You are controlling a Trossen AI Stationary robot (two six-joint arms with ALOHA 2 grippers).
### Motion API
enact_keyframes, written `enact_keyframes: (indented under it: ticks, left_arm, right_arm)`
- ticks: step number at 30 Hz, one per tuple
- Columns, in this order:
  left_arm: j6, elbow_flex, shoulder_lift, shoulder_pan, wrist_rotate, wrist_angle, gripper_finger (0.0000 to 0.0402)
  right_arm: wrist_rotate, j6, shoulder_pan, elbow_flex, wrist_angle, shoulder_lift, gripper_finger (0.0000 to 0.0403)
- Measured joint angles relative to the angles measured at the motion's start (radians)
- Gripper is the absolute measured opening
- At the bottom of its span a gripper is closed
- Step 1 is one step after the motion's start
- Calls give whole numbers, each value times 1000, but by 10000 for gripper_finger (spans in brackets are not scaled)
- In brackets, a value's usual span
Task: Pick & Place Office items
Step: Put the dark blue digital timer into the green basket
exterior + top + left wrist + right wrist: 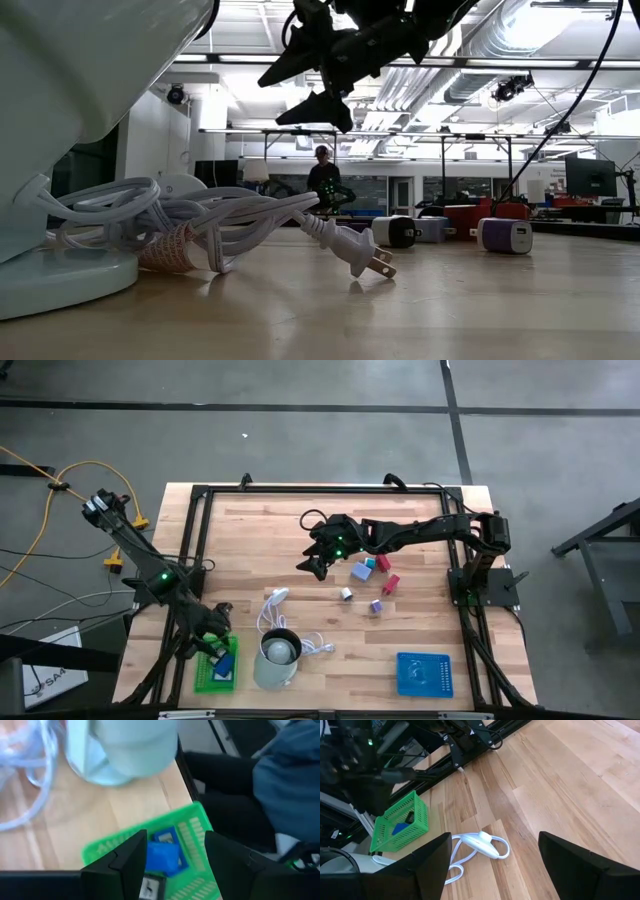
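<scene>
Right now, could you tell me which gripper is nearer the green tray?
Left. The left gripper hangs open right above the green tray; the right gripper, also open, is far off mid-table.

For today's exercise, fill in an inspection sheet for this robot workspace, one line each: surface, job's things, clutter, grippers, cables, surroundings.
Surface: pale wooden plank table inside a black metal frame.
Job's things: small blue, cyan, red, white and purple blocks loose at centre-right; blue pieces in the green slotted plastic basket.
Clutter: pale grey-green lamp; blue perforated tray.
Grippers: left gripper open over the basket; right gripper open, raised above mid-table.
Cables: white coiled power cable with a two-pin plug, beside the lamp; yellow cable on the floor.
Surroundings: grey floor; a person far behind the table.
</scene>
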Motion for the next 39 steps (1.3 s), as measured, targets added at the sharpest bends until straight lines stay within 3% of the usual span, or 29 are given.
enact_keyframes:
  ticks: [8, 14, 19, 23, 29, 39]
  left_arm:
    - [23, 0, -50, 44, -181, -48, 193]
    - [40, 0, -32, 211, -189, -58, 193]
    - [170, 0, -19, 380, -181, -54, 193]
    - [284, 0, -19, 518, -127, -44, 193]
    - [456, 0, -1, 745, 35, -16, 193]
    - [684, 0, 172, 1043, 249, 250, 193]
  right_arm:
    - [0, 0, 0, 0, 0, 0, 285]
    - [0, 0, 0, 0, 0, 0, 285]
    - [0, 0, 0, 0, 0, 0, 285]
    - [0, 0, 0, 0, 0, 0, 285]
    - [0, 0, 0, 0, 0, 0, 285]
    - [0, 0, 0, 0, 0, 0, 285]
